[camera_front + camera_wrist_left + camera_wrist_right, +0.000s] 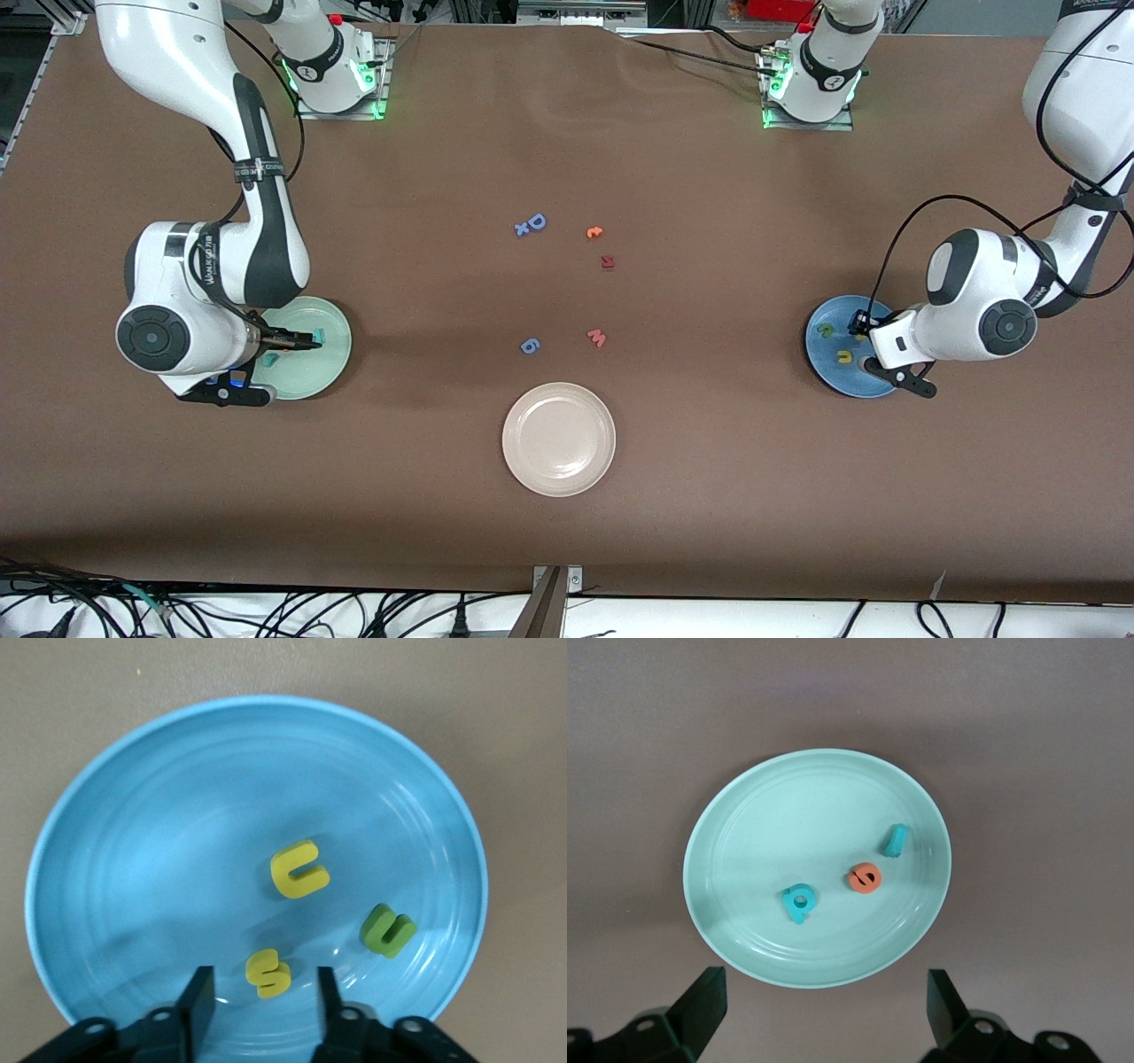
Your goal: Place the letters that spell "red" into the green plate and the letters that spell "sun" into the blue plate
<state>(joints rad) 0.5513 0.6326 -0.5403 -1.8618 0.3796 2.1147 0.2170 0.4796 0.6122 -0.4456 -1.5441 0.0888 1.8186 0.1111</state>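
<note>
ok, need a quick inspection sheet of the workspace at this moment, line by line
Surface: brown table, flat.
Job's things: green plate holds teal "r", orange "e", teal "d"; blue plate holds yellow "s", yellow "u", green "n".
Clutter: cream plate; loose letters mid-table, including blue "D" and pink-red "w".
Grippers: left gripper over the blue plate, jaws apart around the "s", not touching; right gripper over the green plate, jaws wide, empty.
Cables: black cable looped on left arm; cable tangle at the table's near edge.
Surroundings: nothing seen.
</note>
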